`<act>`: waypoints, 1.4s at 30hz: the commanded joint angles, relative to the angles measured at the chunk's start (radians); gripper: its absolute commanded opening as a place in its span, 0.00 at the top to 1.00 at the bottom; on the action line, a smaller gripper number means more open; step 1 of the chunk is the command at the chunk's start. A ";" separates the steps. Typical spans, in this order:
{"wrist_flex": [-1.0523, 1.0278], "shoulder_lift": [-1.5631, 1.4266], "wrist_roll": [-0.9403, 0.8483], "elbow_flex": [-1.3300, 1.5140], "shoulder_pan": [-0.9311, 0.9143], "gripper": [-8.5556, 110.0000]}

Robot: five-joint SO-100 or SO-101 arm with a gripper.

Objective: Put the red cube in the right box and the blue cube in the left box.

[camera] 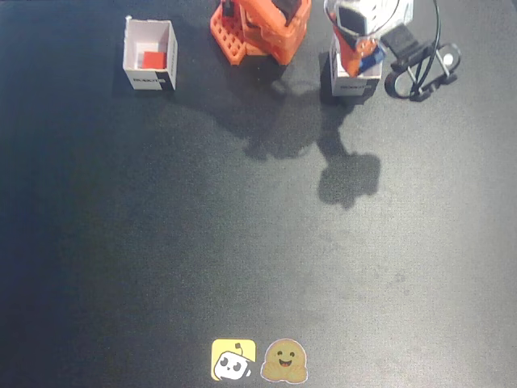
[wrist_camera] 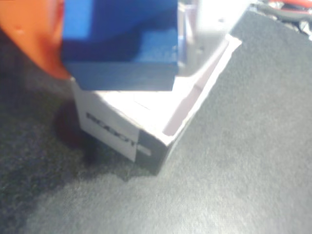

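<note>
**A:** Black mat first, since it carries everything. Take the orange arm base at the top edge of the fixed view as our landmark. What sits around it?

**B:** Two white boxes. One white box stands to the left of the base in that view, well apart from it, and the red cube lies inside it. The other white box stands to the right of the base, just beside a black clamp.

**A:** And the blue cube?

**B:** The blue cube is over that second box, on the base's right in the fixed view. In the wrist view it fills the top of the frame, above the open mouth of the box, not down inside it.

**A:** The claw?

**B:** The gripper is closed on the blue cube, with an orange finger pressed to one side of it.

**A:** So the step in hand?

**B:** I judge red as done and blue at the point of placing. The next move calls for the cube to be centred over the opening, clear of the near wall, then a short drop and the jaws let go. One corner looks close to the rim, so a slight shift inward first seems wise.
</note>
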State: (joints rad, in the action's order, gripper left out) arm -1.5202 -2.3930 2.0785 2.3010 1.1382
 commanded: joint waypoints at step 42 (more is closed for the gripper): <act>0.106 -0.225 -0.133 0.167 0.129 0.82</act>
State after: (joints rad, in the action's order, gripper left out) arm -1.4312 -2.5986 1.9512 2.4774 1.2609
